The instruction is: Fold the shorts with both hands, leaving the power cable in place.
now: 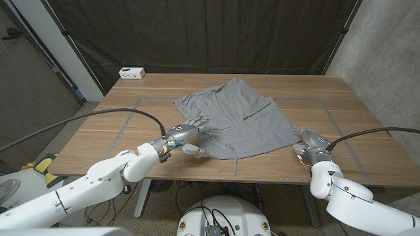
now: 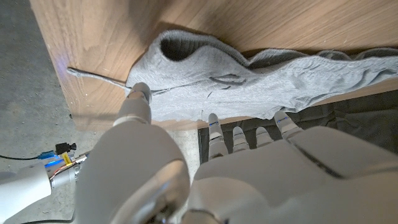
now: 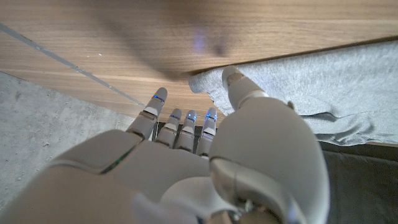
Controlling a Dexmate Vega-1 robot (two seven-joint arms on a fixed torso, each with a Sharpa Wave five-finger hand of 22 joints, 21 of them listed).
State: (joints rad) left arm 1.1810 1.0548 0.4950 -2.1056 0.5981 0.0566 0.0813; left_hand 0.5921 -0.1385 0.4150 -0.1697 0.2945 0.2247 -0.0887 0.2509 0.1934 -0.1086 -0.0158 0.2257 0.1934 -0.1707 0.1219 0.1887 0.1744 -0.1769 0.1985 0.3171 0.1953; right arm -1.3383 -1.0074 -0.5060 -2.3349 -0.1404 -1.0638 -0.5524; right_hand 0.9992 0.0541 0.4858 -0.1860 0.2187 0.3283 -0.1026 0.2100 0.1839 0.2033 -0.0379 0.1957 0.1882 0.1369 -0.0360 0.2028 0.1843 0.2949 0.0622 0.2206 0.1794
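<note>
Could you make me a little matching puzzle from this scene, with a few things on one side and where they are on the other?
Things:
1. grey shorts
2. white box
3. left hand
4. right hand

Places:
A. at the far corner of the table on the robot's left
B. at the corner of the shorts on the robot's right, near the front edge
C. spread over the middle of the table
D. on the near edge of the shorts, by the drawstring

Pairs: 1-C, 2-A, 3-D, 4-B
</note>
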